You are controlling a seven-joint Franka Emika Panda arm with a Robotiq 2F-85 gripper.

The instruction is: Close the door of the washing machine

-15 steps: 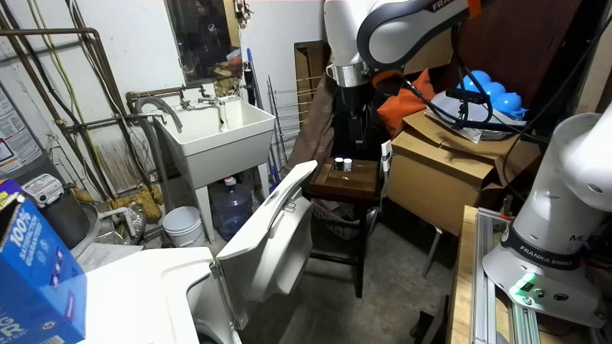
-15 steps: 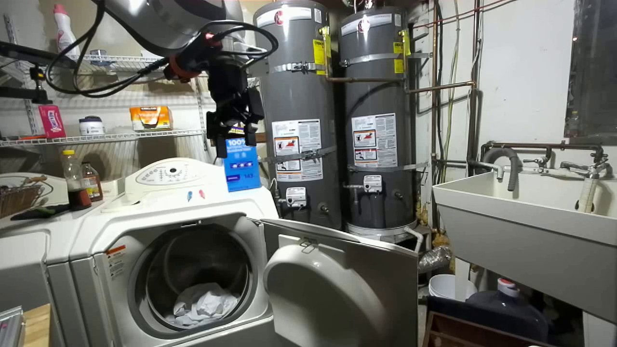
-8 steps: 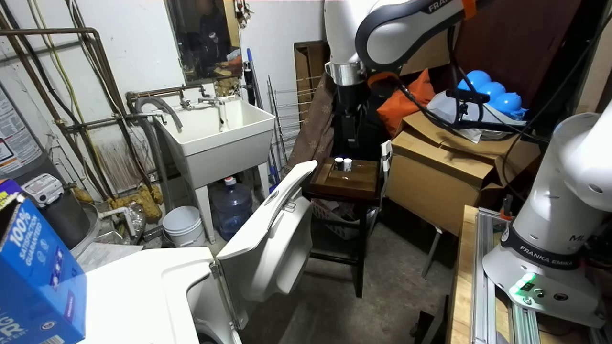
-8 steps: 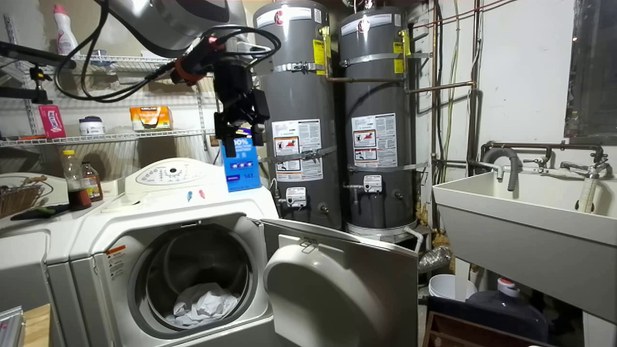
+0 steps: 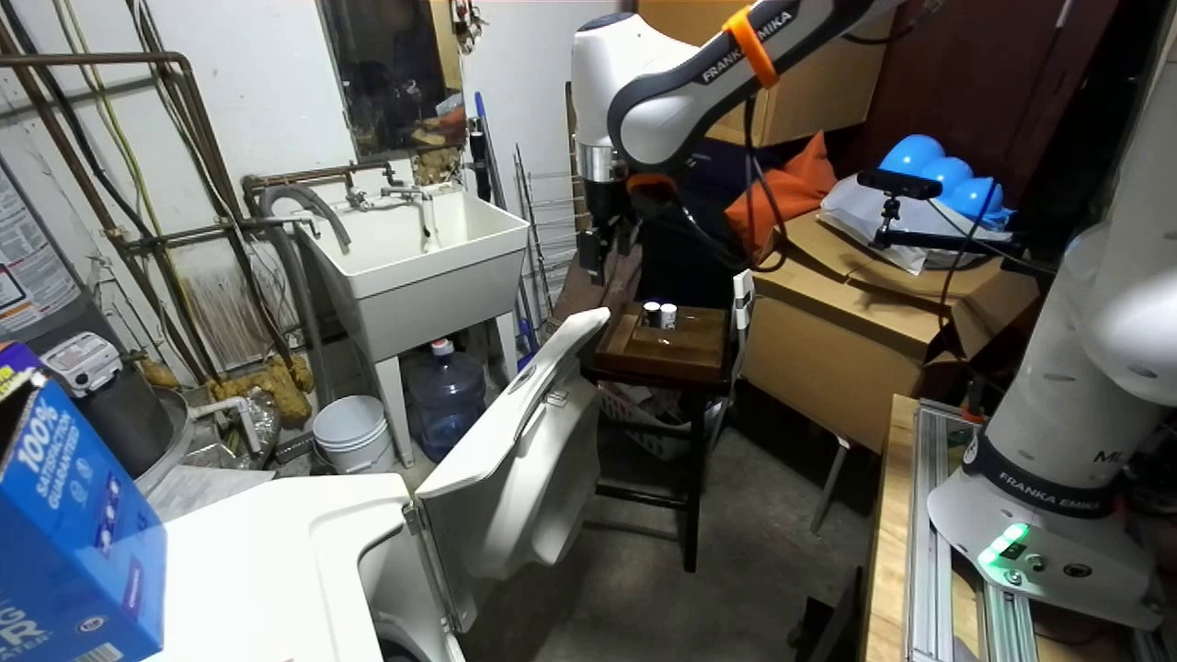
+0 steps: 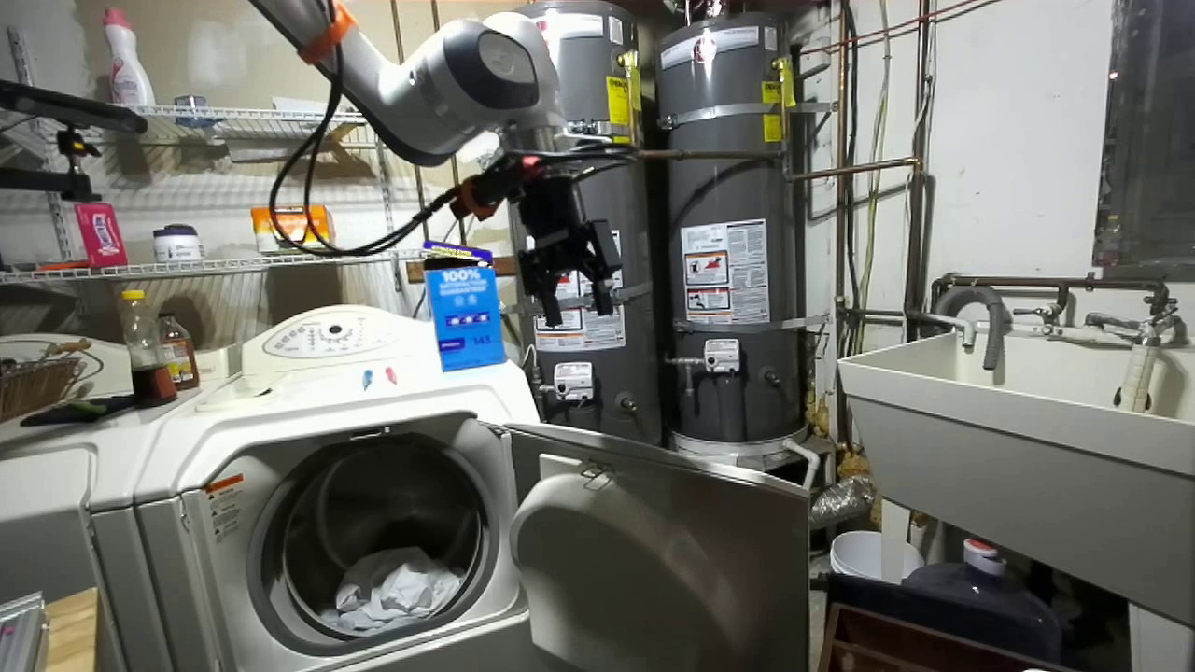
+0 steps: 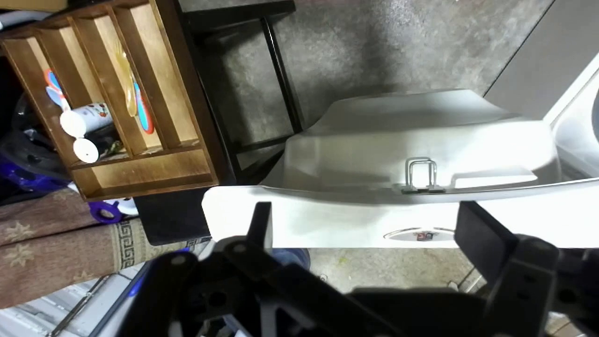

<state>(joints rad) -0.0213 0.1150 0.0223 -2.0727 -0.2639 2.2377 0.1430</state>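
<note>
"Checking the lie first: where's the door (image 7: 327, 217)?"

"Below the jaws, standing open from the washing machine (image 6: 448, 397); its long top edge runs the way the fingertips (image 7: 482, 238) spread, not across."

"And the jaws?"

"Wide apart, nothing held. So I'd expect a push from the outer side, not a pinch."

In an exterior view, washing machine (image 5: 257, 561), eight o'clock, cropped at bottom | in an exterior view, door (image 6: 644, 560), six o'clock, lower part cut off | wrist view: gripper (image 7: 364, 220), base cropped, six o'clock; emblem (image 7: 424, 236), four o'clock, illegible
</note>
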